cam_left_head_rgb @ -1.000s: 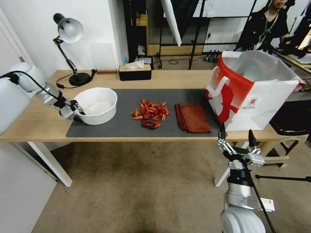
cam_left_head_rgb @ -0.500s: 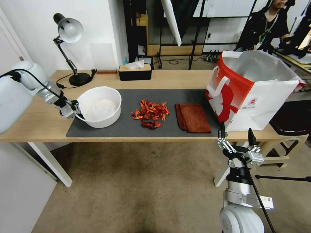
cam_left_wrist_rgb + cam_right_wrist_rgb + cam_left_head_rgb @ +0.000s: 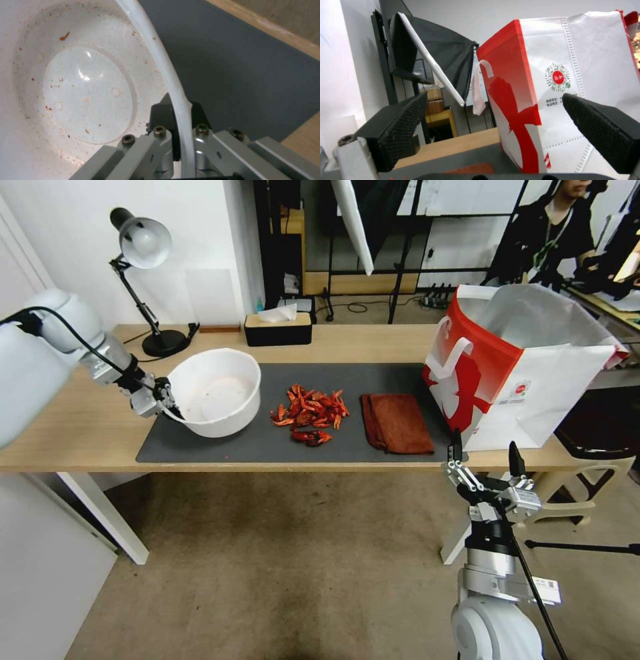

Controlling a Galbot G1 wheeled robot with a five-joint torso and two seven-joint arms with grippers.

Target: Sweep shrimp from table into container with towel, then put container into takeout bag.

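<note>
Across the tabletop, my left tool pinches the container rim, tilting it beside the shrimp to catch them; my right tool waits open in front of the bag.

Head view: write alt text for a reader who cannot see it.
The left hand grips the rim of the white container, tilted just above the table's grey mat beside the shrimp, towel and takeout bag. The right hand waits open just off the table edge.
</note>
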